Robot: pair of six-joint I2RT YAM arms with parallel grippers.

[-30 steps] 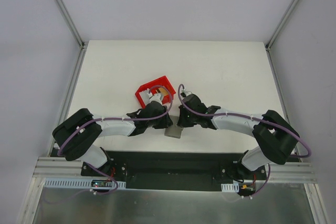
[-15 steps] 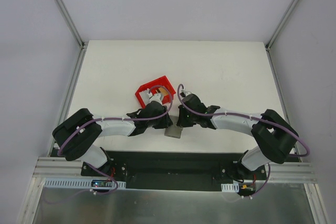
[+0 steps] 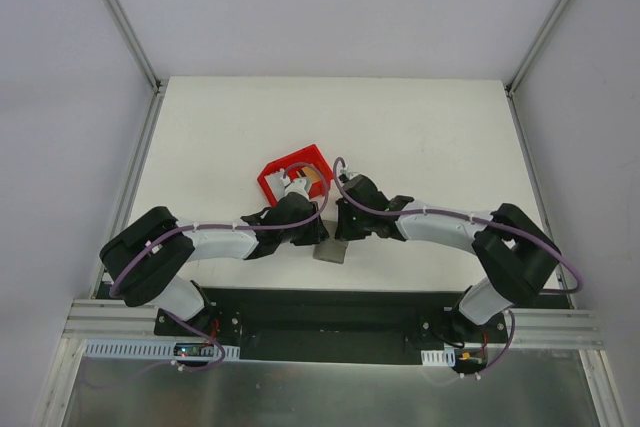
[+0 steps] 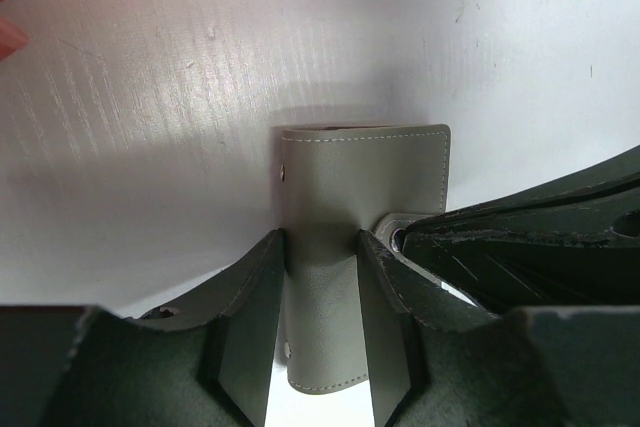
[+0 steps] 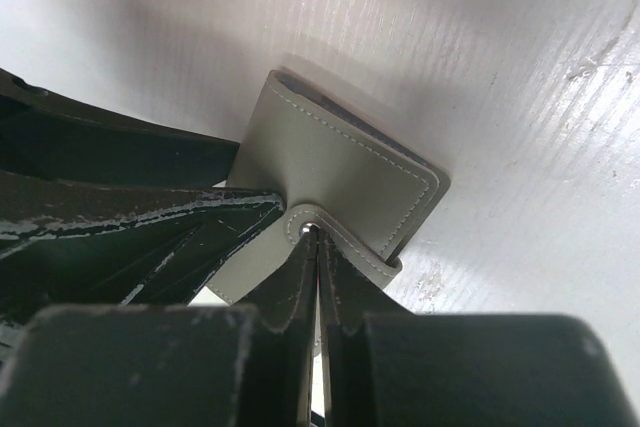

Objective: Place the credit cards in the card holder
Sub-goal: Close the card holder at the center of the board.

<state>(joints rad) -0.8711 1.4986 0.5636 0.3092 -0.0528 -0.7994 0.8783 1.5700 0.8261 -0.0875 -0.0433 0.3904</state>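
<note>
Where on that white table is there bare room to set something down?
Bare: the table beyond the red bin, and strips along its left and right edges. Crowded: the near middle, where left gripper and right gripper meet on the card holder.

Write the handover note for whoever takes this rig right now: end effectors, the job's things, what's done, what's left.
Left end effector: closed across the card holder, which lies on the table.
Right end effector: shut on the holder's snap strap.
Credit cards: a tan card shows in the red bin; the others cannot be made out.
Done: both arms have hold of the holder.
Left: open the holder, fetch the cards, slide them in.
</note>
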